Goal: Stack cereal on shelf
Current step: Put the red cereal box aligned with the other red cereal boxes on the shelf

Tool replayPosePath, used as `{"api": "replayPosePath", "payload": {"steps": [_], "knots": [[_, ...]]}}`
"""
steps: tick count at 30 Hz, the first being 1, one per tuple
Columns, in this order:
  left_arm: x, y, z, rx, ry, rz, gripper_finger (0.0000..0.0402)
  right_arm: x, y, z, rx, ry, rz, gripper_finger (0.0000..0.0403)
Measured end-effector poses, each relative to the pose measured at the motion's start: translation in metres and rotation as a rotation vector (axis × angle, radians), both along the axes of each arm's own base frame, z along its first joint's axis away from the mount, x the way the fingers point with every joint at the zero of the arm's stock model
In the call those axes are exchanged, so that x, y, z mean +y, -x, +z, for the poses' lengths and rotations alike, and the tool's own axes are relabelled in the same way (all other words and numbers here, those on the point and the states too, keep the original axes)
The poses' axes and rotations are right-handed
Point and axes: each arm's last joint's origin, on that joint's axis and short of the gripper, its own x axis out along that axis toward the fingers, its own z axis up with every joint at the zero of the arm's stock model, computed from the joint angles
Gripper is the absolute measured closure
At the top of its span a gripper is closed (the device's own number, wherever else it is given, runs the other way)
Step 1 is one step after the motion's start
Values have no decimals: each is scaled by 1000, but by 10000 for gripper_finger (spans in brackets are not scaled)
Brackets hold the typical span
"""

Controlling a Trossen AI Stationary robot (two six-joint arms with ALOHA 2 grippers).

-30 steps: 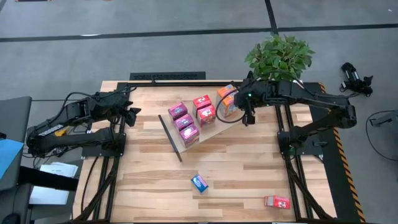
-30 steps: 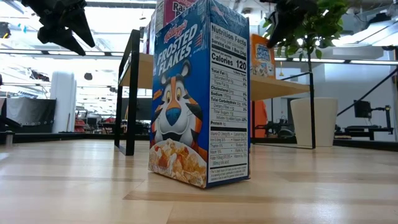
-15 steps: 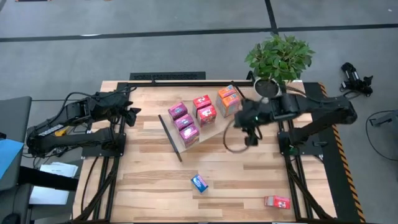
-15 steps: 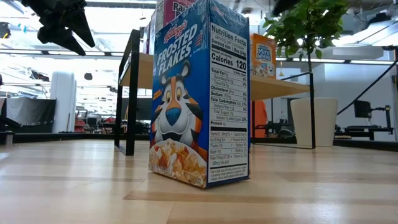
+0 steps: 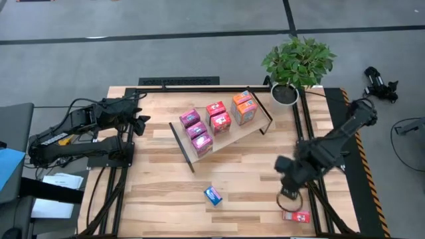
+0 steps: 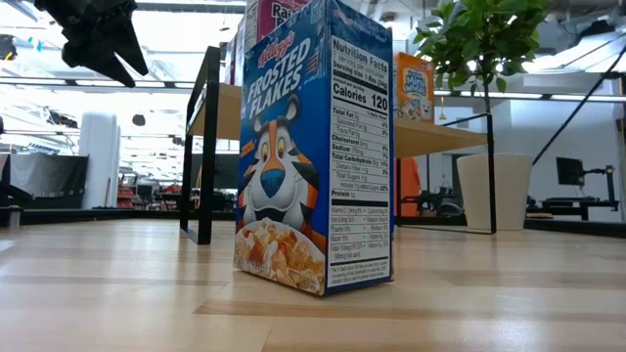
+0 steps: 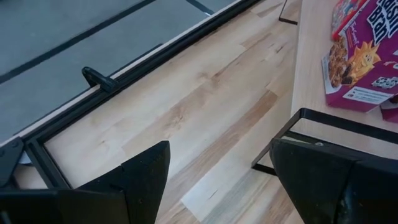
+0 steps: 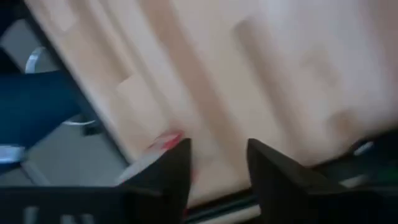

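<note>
The shelf (image 5: 226, 136), a light-wood board with black end brackets, stands tilted mid-table and bears several cereal boxes: magenta (image 5: 197, 130), red (image 5: 215, 108) and orange (image 5: 244, 109). A blue box (image 5: 212, 194) stands upright on the tabletop nearer the near edge and fills the low view (image 6: 313, 147). A red box (image 5: 296, 216) lies by the near right corner. My right gripper (image 5: 290, 194) hovers open just beside it; its wrist view shows the red box (image 8: 163, 143) past the fingers. My left gripper (image 5: 139, 123) waits open, left of the shelf.
A potted plant (image 5: 297, 61) stands at the table's far right corner. Black frame rails (image 5: 309, 199) run along the right side under my right arm. Bare tabletop (image 5: 166, 199) lies between the shelf and the near edge, left of the blue box.
My right gripper has left the shelf's right end by the orange boxes and swung fast toward the table's near right corner, ending beside the red box. It has dropped out of the low view. The orange boxes stay on the shelf.
</note>
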Motion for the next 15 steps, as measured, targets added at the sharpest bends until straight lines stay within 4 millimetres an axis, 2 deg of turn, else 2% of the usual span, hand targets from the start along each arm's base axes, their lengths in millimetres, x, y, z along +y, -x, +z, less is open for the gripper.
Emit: {"api": "replayPosePath", "payload": {"steps": [3, 6, 15], "knots": [[0, 0, 0, 6, -10, -8, 133, 17, 9, 0, 6, -72, -63, 182], [0, 0, 0, 7, -13, -6, 133, 28, 17, 1, 13, -107, -93, 156], [0, 0, 0, -4, 0, 5, 133, 58, 38, 4, -9, -218, -101, 164]]}}
